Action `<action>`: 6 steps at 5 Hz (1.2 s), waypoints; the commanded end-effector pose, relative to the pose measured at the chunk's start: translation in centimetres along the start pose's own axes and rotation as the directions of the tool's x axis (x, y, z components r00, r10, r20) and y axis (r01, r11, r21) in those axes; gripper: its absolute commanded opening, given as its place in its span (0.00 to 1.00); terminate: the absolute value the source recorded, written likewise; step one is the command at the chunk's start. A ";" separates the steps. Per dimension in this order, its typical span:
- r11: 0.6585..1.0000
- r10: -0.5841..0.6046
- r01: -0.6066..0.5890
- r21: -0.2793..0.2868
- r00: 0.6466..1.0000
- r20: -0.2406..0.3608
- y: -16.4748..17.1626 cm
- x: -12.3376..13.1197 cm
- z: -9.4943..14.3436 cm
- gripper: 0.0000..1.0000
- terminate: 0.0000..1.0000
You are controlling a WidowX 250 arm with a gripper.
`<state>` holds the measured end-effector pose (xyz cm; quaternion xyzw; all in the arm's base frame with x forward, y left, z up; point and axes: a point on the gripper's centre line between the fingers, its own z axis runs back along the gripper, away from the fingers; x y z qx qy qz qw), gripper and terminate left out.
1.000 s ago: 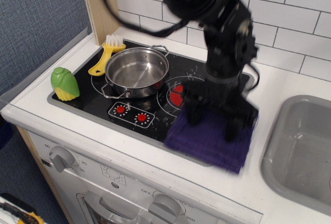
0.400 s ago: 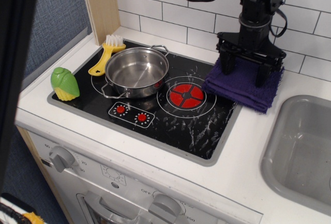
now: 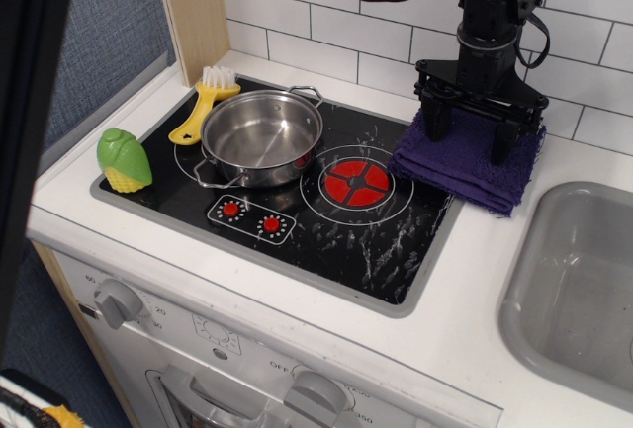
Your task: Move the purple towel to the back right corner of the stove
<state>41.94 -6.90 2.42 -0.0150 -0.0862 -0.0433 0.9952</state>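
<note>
The purple towel (image 3: 463,167) lies folded at the back right corner of the black stove (image 3: 341,240). Its right part hangs over the grey rim onto the white counter. My gripper (image 3: 470,131) stands upright right over the towel, jaws spread wide. The fingertips (image 3: 432,124) are at the towel's top surface, near its back edge. I cannot tell whether they touch it. The towel rests flat and is not lifted.
A steel pot (image 3: 262,137) sits on the back left burner, with a yellow brush (image 3: 201,110) behind it and a green-and-yellow toy corn (image 3: 123,161) at the left edge. The red burner disc (image 3: 358,182) is left of the towel. A grey sink (image 3: 579,280) is at the right. A tiled wall is behind.
The gripper carried the towel from the stove's front right edge to the back right corner. Over the last half second it hardly moved and the towel stays put.
</note>
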 end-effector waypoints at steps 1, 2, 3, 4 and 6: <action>1.000 0.016 -0.017 0.003 0.995 0.103 0.4 2.7 9.5 1.00 0.00; 1.000 0.006 -0.006 0.002 0.995 0.096 0.4 2.3 11.0 1.00 0.00; 0.998 -0.021 0.018 0.054 0.999 0.048 1.0 1.0 11.1 1.00 0.00; 0.998 -0.021 0.018 0.054 0.999 0.048 1.0 1.0 11.1 1.00 0.00; 0.998 -0.021 0.018 0.054 0.999 0.048 1.0 1.0 11.1 1.00 1.00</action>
